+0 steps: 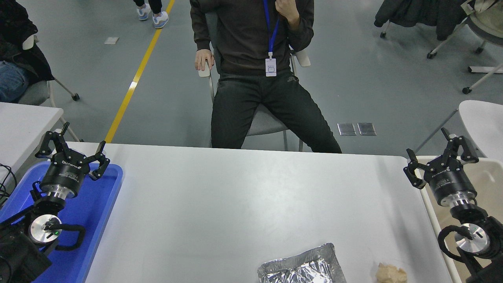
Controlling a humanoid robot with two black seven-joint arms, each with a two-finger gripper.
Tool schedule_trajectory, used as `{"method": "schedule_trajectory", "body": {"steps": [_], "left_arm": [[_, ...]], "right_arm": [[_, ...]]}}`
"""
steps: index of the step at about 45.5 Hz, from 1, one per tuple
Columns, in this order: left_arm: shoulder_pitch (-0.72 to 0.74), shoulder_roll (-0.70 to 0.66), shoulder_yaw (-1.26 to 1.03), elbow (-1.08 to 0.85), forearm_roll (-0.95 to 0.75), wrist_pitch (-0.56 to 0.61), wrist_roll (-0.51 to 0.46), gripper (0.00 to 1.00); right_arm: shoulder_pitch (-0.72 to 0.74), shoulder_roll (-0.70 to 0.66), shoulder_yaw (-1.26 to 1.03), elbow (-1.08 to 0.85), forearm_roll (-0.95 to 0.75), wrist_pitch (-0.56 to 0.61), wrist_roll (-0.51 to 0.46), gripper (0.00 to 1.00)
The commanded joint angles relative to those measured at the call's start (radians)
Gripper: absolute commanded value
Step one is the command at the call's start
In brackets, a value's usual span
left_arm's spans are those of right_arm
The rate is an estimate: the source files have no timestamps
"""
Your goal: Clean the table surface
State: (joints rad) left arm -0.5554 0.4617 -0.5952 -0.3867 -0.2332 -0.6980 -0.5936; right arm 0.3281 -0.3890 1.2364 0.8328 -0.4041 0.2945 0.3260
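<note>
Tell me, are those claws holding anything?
No. The left gripper and the right gripper are both open and empty.

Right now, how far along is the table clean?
Nothing looks done: crumpled foil and a tan scrap lie on the table surface near its front edge. Right gripper hangs open and empty over the right edge; left gripper is parked over the blue tray.

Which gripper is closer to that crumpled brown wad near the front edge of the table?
Right. The right gripper hangs open past the table's right edge, farther back than the brown wad. The left gripper is open over the blue tray, far across the table surface.
</note>
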Motion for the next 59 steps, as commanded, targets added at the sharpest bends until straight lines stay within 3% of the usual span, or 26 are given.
{"method": "schedule_trajectory", "body": {"steps": [1, 11, 27, 48, 59], "left_arm": [[0.000, 0.000, -0.001, 0.000, 0.000, 0.000, 0.000, 1.00], [0.000, 0.000, 0.000, 0.000, 0.000, 0.000, 0.000, 1.00], [0.000, 0.000, 0.000, 0.000, 0.000, 0.000, 0.000, 1.00], [0.000, 0.000, 0.000, -0.001, 0.000, 0.000, 0.000, 1.00], [0.000, -0.002, -0.001, 0.000, 0.000, 0.000, 0.000, 1.00]], "right_arm": [[-0.026, -0.088, -0.043, 0.164, 0.005, -0.035, -0.094, 1.00], [-0.058, -0.209, -0.101, 0.315, -0.013, -0.074, -0.104, 1.00], [-0.055, -0.240, -0.155, 0.503, -0.039, -0.064, -0.094, 0.98], [-0.075, -0.338, -0.313, 0.730, -0.510, -0.061, -0.099, 0.99], [0.018, -0.412, -0.471, 0.732, -0.785, -0.052, -0.097, 1.00]]}}
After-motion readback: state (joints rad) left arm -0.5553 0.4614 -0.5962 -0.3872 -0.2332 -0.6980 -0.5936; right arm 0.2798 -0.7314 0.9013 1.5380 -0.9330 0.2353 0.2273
